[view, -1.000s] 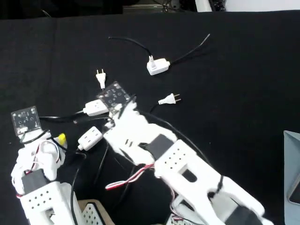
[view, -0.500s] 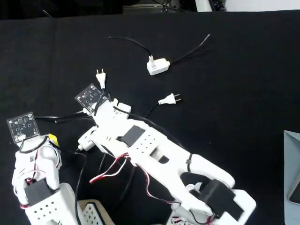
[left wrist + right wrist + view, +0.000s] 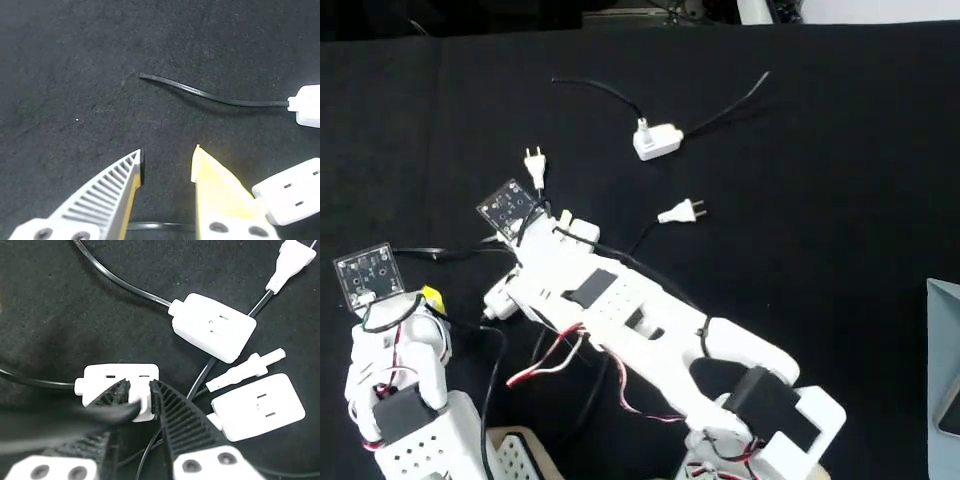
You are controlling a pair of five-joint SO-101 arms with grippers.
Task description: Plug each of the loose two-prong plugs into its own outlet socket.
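The right end effector [image 3: 140, 386] is closed on a white piece [image 3: 141, 407] that juts from the side of a socket block [image 3: 117, 376]. Whether that piece is a seated plug or part of the block cannot be told. Just beside it lie 2 more sockets, a second socket [image 3: 215, 330] on a black lead and a third socket [image 3: 262, 407], with a lying plug [image 3: 247, 369] between them.

In the high view the right arm [image 3: 620, 310] stretches from the near right to left of centre on the black table [image 3: 840, 200]. The first loose plug [image 3: 534, 163] lies just beyond the arm's tip, its 2 prongs pointing far. The second loose plug [image 3: 682, 211] lies to the right of that, near the table's middle, its prongs pointing right. Farther back, the far socket [image 3: 657, 141] has an upright plug [image 3: 642, 128] standing in it.

The left arm [image 3: 400, 380] stands at the near left. The left end effector [image 3: 167, 155] is open, with its grey finger [image 3: 112, 192] and yellow finger [image 3: 215, 190] apart above the table. A thin black cable [image 3: 200, 93] lies beyond the fingertips, and a white socket [image 3: 290, 192] lies just beside the yellow finger.
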